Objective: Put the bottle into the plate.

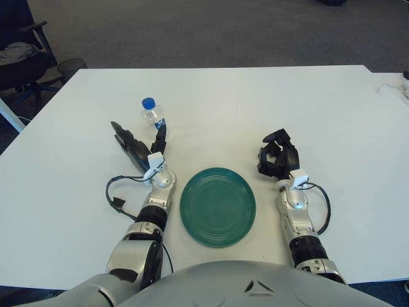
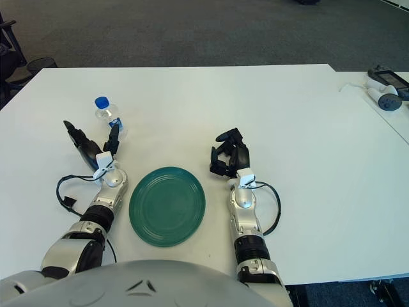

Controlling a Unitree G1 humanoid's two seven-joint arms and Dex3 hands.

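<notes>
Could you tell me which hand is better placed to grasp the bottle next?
Left. The left hand is open just beside the clear plastic blue-capped bottle; the right hand sits curled beyond the green round plate.

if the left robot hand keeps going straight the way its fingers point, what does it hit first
Probably the clear plastic bottle with the blue cap. The left robot hand is open just short of it, fingers spread to either side and pointing up the white table. The exact gap is unclear, and the line may run slightly left of the bottle.
</notes>
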